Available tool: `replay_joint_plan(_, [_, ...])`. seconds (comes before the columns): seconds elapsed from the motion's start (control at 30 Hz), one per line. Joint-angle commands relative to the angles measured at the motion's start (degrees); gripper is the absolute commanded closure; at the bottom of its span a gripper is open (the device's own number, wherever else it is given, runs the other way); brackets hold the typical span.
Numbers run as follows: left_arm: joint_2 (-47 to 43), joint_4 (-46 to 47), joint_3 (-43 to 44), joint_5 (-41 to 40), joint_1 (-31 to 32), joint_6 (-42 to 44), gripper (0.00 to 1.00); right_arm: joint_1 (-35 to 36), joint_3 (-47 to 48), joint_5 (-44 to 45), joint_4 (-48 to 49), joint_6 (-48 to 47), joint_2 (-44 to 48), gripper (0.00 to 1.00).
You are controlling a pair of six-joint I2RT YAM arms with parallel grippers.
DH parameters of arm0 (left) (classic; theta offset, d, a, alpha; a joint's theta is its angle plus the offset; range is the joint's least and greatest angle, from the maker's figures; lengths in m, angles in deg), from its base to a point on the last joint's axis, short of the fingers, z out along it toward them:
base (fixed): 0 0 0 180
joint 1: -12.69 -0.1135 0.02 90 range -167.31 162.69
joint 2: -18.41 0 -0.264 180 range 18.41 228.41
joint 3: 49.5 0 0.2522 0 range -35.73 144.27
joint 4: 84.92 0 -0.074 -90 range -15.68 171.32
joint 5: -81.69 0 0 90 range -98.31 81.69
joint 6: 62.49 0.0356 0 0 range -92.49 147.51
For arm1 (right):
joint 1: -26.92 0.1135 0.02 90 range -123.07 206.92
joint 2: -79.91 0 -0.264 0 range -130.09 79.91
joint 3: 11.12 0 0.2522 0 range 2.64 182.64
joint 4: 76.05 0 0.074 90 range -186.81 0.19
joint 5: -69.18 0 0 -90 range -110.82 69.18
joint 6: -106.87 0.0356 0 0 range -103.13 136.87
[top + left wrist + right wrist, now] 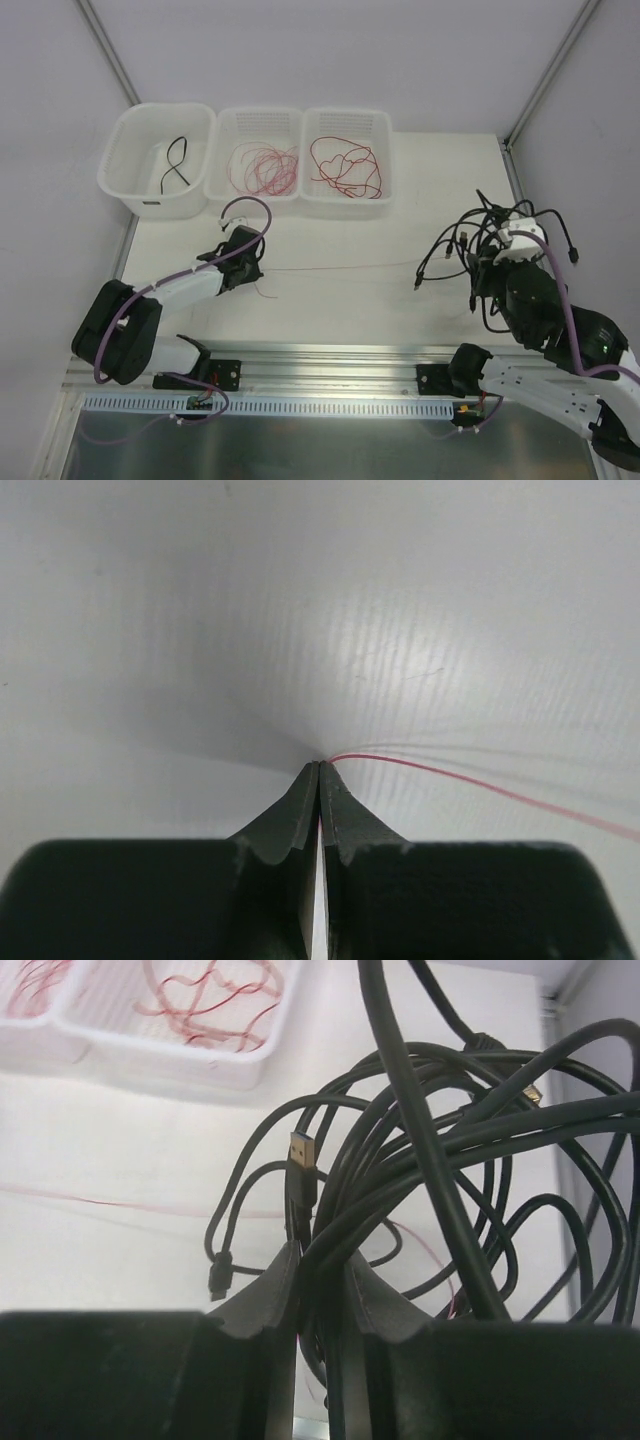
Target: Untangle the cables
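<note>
A tangle of black cables with plug ends hangs at the right of the table. My right gripper is shut on a bundle of these black cables, its jaws clamped around several strands. A fine pinkish-red wire runs taut across the table from the tangle to my left gripper. My left gripper is shut on that wire's end, and the pinkish-red wire leaves the fingertips to the right.
Three white bins stand at the back: the left bin holds a black cable, the middle bin pinkish-red wires, the right bin red wires. A metal rail runs along the near edge.
</note>
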Motion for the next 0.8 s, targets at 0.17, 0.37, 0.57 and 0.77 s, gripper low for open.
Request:
replay_joint_plan(0.17, [-6.9,-6.9,-3.9,-1.3,-6.2,-1.8,1.0,0.0,9.1,24.2,-4.9,0.9,3.5,0.91])
replay_joint_plan(0.37, [-12.4,-7.2,-4.7,0.0,-11.3,-3.2,1.0,0.3,10.8,24.6,1.5,-4.6,3.0,0.92])
replay_joint_plan(0.57, [-16.1,-7.1,-5.7,1.8,-15.9,-5.8,1.0,0.3,13.3,22.4,10.7,-12.2,0.2,0.91])
replay_joint_plan(0.77, [-18.7,-2.5,-4.0,14.4,-14.9,-0.2,0.88,0.3,19.6,6.7,7.9,-9.1,-10.3,0.92])
